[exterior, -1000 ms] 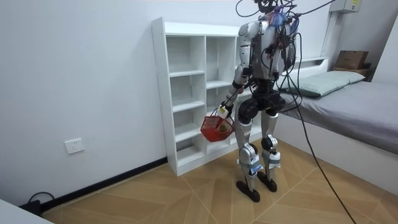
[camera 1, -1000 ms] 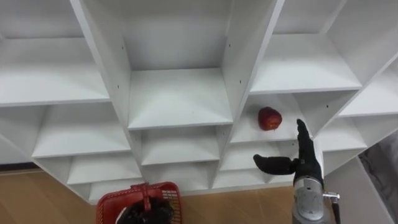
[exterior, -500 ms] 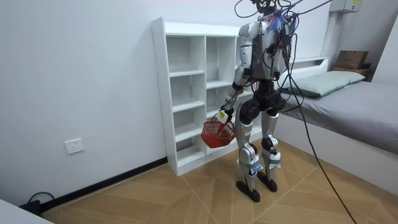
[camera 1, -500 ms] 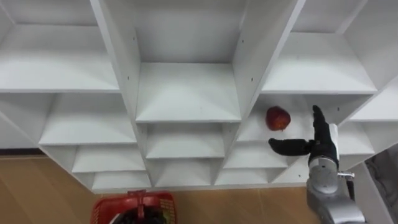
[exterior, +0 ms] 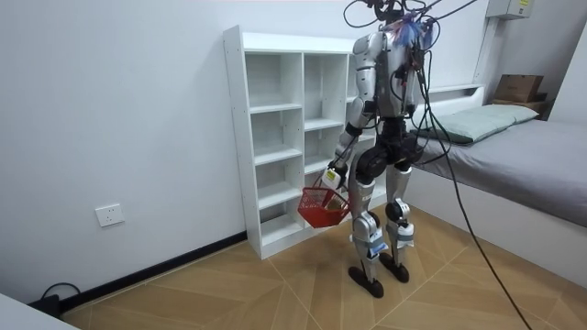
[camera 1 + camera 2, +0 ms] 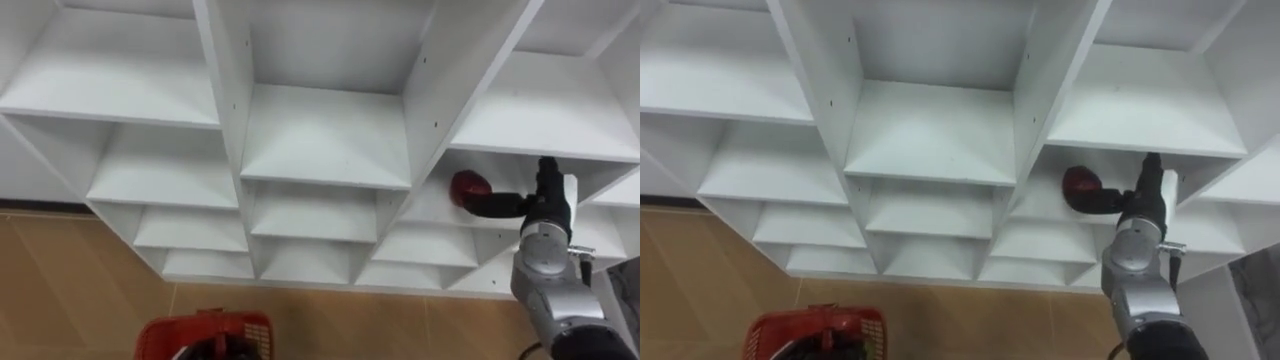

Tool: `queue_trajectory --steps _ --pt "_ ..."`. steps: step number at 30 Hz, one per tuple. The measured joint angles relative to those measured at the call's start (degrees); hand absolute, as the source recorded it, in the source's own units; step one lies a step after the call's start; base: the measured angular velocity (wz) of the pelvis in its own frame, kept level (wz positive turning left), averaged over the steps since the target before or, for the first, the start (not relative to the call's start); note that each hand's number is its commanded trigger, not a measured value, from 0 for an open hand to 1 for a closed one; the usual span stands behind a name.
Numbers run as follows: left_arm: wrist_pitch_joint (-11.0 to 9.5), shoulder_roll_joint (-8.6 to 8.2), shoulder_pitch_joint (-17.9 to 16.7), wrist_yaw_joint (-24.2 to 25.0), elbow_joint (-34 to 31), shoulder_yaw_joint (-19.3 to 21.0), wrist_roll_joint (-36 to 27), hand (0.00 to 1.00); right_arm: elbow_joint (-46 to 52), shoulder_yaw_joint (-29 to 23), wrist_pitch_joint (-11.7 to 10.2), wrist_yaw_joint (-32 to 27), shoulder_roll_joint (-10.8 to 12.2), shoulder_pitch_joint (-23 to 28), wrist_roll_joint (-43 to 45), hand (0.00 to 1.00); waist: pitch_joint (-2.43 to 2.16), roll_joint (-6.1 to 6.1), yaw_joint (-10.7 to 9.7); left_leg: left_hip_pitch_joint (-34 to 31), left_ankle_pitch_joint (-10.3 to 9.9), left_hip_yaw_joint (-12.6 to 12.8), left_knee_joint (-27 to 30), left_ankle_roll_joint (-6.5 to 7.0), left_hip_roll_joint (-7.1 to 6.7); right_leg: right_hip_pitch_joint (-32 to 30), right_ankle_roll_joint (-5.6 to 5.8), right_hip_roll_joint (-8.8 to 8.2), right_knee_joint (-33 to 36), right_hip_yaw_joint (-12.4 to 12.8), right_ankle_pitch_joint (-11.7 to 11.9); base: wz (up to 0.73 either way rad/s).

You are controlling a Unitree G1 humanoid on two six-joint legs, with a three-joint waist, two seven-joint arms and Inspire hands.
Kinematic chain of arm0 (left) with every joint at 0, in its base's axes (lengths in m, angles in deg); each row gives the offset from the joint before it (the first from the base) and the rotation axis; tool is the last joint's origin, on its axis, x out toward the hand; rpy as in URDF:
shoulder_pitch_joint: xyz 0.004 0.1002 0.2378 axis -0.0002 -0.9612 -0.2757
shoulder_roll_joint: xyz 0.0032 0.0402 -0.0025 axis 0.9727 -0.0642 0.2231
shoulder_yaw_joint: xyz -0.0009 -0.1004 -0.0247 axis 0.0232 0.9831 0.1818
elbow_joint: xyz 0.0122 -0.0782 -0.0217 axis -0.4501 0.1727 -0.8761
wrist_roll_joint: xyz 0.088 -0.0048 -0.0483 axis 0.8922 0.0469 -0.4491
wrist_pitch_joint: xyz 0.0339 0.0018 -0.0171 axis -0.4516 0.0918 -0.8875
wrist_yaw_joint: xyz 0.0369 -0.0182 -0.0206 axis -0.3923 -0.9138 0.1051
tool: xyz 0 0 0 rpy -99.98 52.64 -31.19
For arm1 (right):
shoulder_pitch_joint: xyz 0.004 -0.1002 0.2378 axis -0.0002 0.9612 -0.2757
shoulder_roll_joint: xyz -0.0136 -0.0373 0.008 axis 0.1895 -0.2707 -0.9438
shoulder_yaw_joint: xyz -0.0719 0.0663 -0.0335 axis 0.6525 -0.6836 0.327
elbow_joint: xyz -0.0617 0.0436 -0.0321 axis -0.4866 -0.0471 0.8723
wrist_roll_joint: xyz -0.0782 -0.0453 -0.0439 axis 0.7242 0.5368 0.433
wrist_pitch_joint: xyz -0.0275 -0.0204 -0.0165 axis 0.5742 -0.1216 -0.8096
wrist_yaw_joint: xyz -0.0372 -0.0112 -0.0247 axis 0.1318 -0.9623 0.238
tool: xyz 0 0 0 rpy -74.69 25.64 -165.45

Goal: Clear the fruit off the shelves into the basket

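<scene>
Red apple [image 6: 470, 186] lies on a shelf board at about 3 o'clock in my left eye view. It is inside the white closet [image 6: 320, 140], in the third column from the left, in the second compartment down of those I can see. My right hand [image 6: 548, 205] comes up from 4 o'clock and sits just beside the apple, on its 3 o'clock side. The fingers [image 6: 547, 172] stand straight, pointing up into the compartment. The dark thumb [image 6: 505, 206] stretches flat toward the fruit, its tip touching the apple's lower edge, and nothing is curled round it. At 7 o'clock, against the bottom edge, I see the rim of a red basket [image 6: 205, 328] over the wooden floor [image 6: 80, 290]. In the room view the robot stands upright, close in front of the closet and facing it, with a bed [image 5: 523, 156] behind it at 3 o'clock. Its left arm hangs down, and the left hand [image 5: 331, 171], near the centre, has its fingers hooked on the basket's handle. The basket hangs beside the thigh, in front of the lower shelves. In the right eye view the apple is at 3 o'clock in the same compartment, the thumb tip against it, the fingers upright, and the basket at 7 o'clock.
</scene>
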Motion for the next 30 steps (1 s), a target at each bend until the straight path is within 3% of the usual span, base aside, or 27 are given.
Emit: queue_trajectory --steps 17,30 --pt "-1.47 0.18 2.42 -0.11 6.04 -2.43 0.05 1.0 -7.19 0.04 -0.83 -1.9 0.0 -3.97 0.0 0.0 0.49 -0.16 0.11 -2.59 0.13 -0.26 0.21 -0.1 0.02 -2.86 -0.09 -0.44 0.97 -0.14 -0.19 0.01" --pt "-1.64 -0.36 5.0 -0.24 8.13 -3.66 -0.39 1.0 -10.72 0.11 -1.06 -1.72 0.01 -6.46 -0.11 0.0 1.16 0.37 2.83 -4.64 0.13 -0.22 1.0 -0.1 0.0 -4.46 -0.09 -0.49 0.84 -0.09 -0.21 0.0"
